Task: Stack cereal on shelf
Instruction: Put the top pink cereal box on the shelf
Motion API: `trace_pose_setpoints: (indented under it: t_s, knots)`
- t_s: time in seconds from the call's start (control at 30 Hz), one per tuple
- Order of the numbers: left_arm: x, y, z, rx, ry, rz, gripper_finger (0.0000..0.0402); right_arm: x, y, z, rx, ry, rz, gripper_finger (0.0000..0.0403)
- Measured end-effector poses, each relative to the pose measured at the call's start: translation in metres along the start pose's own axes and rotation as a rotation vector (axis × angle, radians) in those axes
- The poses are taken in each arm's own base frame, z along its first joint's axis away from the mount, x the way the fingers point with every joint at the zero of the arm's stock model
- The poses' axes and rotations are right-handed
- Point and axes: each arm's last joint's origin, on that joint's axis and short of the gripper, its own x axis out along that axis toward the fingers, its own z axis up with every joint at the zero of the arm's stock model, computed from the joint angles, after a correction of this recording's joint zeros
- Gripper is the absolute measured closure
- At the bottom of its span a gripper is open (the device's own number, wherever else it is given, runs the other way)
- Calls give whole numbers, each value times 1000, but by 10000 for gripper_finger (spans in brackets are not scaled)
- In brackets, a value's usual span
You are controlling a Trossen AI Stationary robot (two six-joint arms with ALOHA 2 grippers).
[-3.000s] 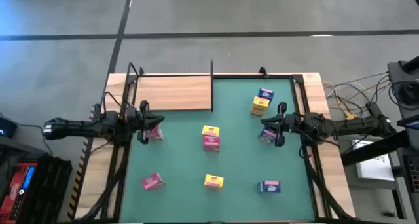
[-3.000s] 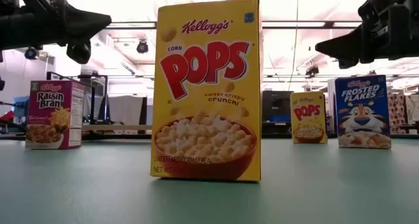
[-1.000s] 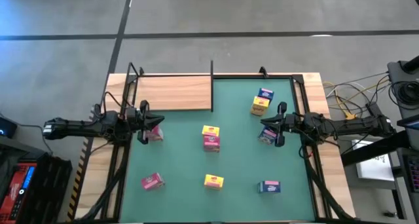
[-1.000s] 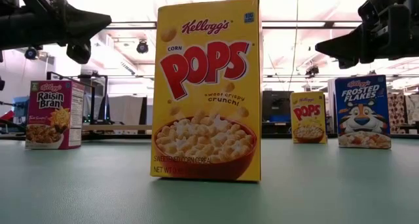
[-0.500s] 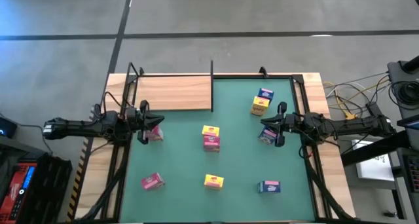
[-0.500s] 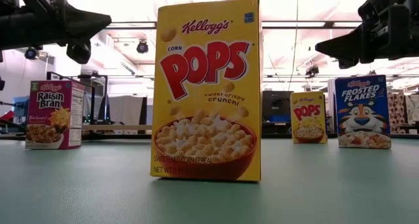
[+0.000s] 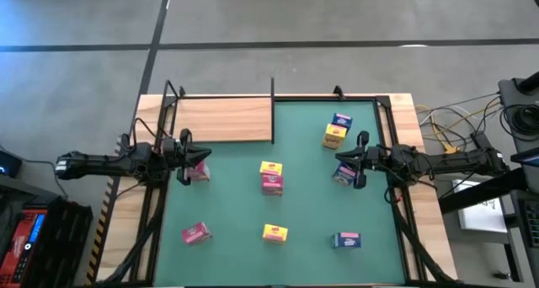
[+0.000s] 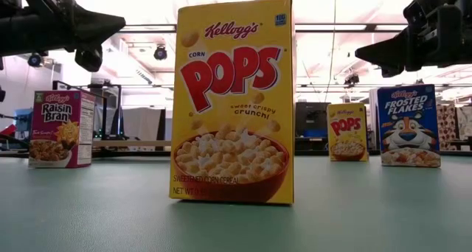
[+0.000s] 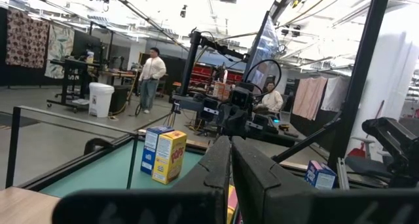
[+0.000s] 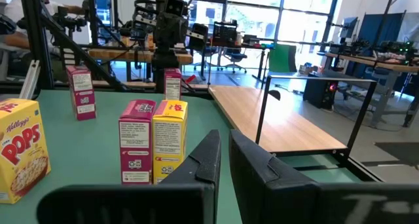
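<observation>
Several small cereal boxes stand on the green mat (image 7: 303, 204): a yellow-and-pink pair (image 7: 271, 177) at the middle, a blue-and-yellow pair (image 7: 337, 130) farther back, and pink (image 7: 195, 233), yellow (image 7: 274, 233) and blue (image 7: 346, 240) boxes near the front. The light-wood shelf (image 7: 223, 120) lies at the far left and bears nothing. My left gripper (image 7: 200, 160) hovers shut above a pink box (image 7: 199, 173). My right gripper (image 7: 340, 165) hovers shut above a blue box (image 7: 344, 177). Both wrist views show the fingers (image 9: 230, 162) (image 10: 222, 157) together with nothing between them.
Thin black posts (image 7: 272, 90) stand at the shelf's edges, and a black frame runs along both table sides (image 7: 389, 120). In the low view a yellow box (image 8: 232, 101) fills the middle, with both arms high above the mat. People (image 9: 152, 76) are in the room beyond.
</observation>
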Motion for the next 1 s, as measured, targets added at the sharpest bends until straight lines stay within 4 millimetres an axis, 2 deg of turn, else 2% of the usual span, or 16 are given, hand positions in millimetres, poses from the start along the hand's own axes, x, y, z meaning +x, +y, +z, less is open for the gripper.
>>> trace_pose_setpoints:
  t_s: [0.2, 0.43, 0.53, 0.73, 1.0]
  knots:
    - [0, 0, 0, 43, 2, 2, 401, 0, 0, 0, 0, 0, 0, 380]
    - [2, 0, 3, 259, -35, 8, 402, 0, 0, 0, 0, 0, 0, 380]
    - [2, 1, 6, 282, -67, 83, 401, 0, 0, 0, 0, 0, 0, 380]
    - [0, 10, 7, 258, -72, 394, 401, 0, 0, 0, 0, 0, -1, 380]
    - [1, 10, 6, 251, -62, 391, 401, 0, 0, 0, 0, 0, -1, 380]
